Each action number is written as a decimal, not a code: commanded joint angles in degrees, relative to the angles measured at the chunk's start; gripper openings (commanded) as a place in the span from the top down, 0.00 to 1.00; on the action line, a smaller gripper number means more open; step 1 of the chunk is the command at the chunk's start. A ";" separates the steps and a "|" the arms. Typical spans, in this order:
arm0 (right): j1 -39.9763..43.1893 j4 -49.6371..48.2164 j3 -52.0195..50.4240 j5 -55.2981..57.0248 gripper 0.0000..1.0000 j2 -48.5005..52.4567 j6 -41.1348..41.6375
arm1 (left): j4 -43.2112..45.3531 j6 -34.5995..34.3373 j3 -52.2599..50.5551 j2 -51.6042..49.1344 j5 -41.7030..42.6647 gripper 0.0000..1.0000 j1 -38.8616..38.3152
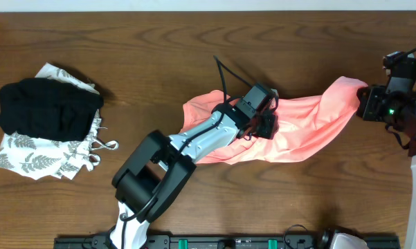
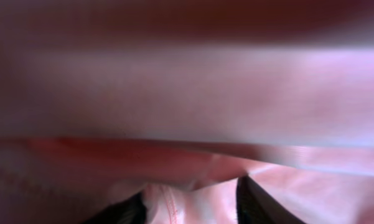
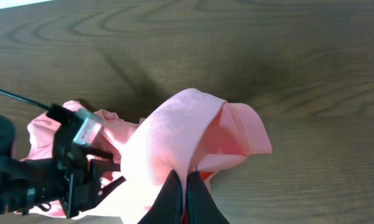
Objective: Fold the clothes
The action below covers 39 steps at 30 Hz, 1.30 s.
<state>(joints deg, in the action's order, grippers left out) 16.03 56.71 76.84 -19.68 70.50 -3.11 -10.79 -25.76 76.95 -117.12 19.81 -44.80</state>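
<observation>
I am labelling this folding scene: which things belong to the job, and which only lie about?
Job: pink T-shirt; right claw, pinching its end; left claw, at its middle.
Lying about: black garment; white leaf-print garment beneath it.

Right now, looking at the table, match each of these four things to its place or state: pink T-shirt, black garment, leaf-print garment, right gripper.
1 pink T-shirt
2 black garment
3 leaf-print garment
4 right gripper

A lying under another garment
B shut, pinching pink fabric
C stretched out, middle to right
D on top of the pile at left

Pairs: 1-C, 2-D, 3-A, 4-B
</observation>
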 commanded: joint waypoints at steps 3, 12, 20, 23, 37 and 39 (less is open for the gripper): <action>-0.26 -0.39 1.11 -0.04 0.99 0.02 0.94 | 0.17 0.66 -0.66 -1.07 1.64 0.75 0.04; -0.26 -0.63 1.11 -0.02 0.99 0.02 0.94 | -3.30 4.90 -0.35 2.32 1.11 0.91 0.28; -0.26 -0.66 1.11 -0.02 0.99 0.02 0.94 | -12.09 8.20 -0.26 12.81 -1.57 0.92 1.66; -0.26 -0.61 1.11 -0.02 0.99 0.02 0.94 | -13.44 8.98 -0.22 17.75 -2.82 0.92 2.43; -0.26 -0.55 1.11 -0.02 0.99 0.02 0.96 | -8.37 -9.57 -0.24 2.99 -0.39 0.59 2.47; -0.26 -0.52 1.11 -0.02 0.99 0.02 0.94 | -6.97 -9.73 -0.24 0.39 0.55 0.57 2.47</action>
<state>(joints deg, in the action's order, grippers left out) 16.03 56.29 76.84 -19.66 70.50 -2.94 -18.79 -31.40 76.62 -114.26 17.98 -42.46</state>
